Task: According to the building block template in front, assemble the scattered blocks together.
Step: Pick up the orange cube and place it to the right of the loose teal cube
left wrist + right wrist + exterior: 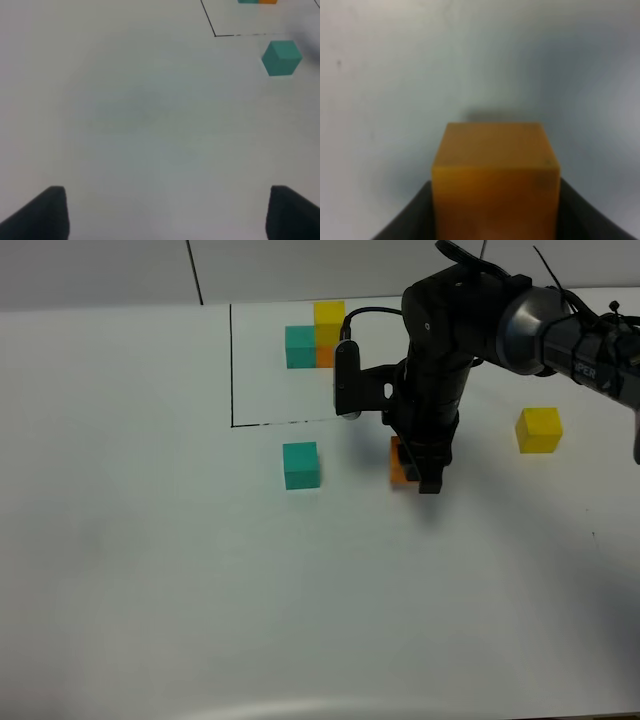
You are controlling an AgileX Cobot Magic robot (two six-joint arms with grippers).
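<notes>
Right wrist view has the orange block (pixel 495 175) sitting square between the two dark fingers of the right claw (pixel 495 225), which looks closed against its opposite sides; in the overhead view that block lies on the worktop (pixel 150 570) just below the black outline (pixel 232 370), between the teal block (pixel 300 465) and the yellow block (pixel 539 430). Left claw (pixel 165 215) gapes wide and holds nothing. All the cubes look hard, smooth and sharp-edged with flat matte faces, so a light or off-centre pinch could let the orange one pivot or slip when lifted. Setting it down carelessly beside the teal cube may shove that cube aside, spoiling the match with the template (pixel 318 337)
</notes>
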